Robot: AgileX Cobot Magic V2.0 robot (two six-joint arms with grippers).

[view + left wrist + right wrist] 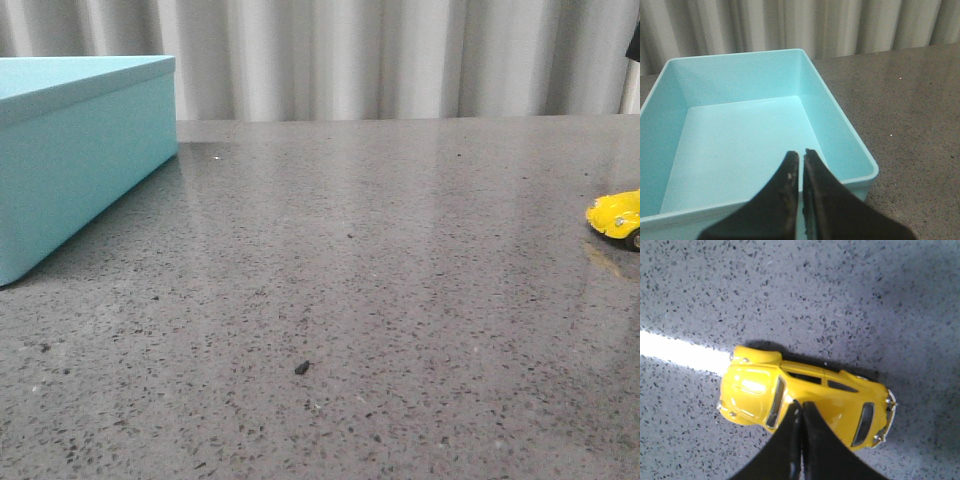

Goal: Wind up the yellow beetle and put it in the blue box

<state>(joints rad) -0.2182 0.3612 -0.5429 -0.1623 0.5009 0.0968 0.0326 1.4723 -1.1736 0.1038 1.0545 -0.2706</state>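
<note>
Front view: the box sits at the far left of the table, turquoise-blue, cut off by the frame edge. The beetle is at the far right edge, only partly in frame, on its wheels on the table — well apart from the box. A small dark speck lies on the table nearer the camera, approx. midway betw. the two. Grey pleated curtain behind the table. Only a small dark bit of the right arm shows in this view, at the top right corner.

Left wrist view: the box is open and the left gripper hangs over its near rim, dark fingers pressed almost together w/ only a thin slit between, nothing held. Box interior is bare turquoise.

Right wrist view: the beetle seen from above, glossy yellow, dark windows, chrome bits at both ends, standing on the speckled grey table. The right gripper is directly over the roof — fingers closed together, tips at or just above the car; can't tell if touching. Not clamped on the car. A bright strip of reflected light crosses the table beside the car.
</note>
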